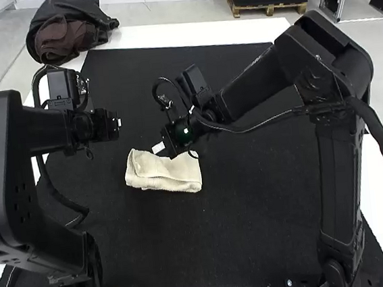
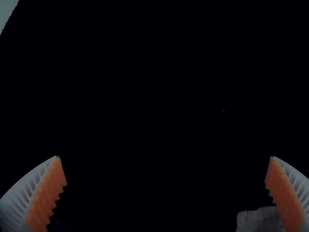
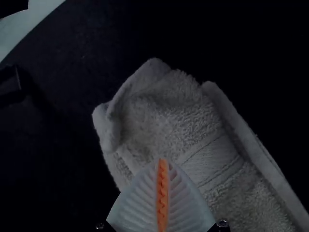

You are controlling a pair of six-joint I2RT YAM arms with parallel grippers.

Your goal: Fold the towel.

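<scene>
In the right wrist view the right gripper has its ribbed fingers pressed together, the orange pads meeting. Past them lies the towel, showing a curled edge at one end, a smooth woven band across the nap and another layer along one long side. The left wrist view shows the left gripper with its fingers spread wide over the dark mat, and a pale piece of the towel beside one finger. The high view gives the whole towel as a compact, folded strip, flat on the mat and slightly skewed.

The right gripper is at the towel's far side, just over it; whether it touches the cloth I cannot tell. The left gripper is farther forward and to the left, apart from the towel.

From the near edge of the mat, between the arm bases, a broad stretch of mat runs up to the towel. More mat lies between the towel and the upright part of the right arm, and another stretch runs beyond the right gripper to the white far edge of the table. A black bag with brown cloth sits at the far left corner
</scene>
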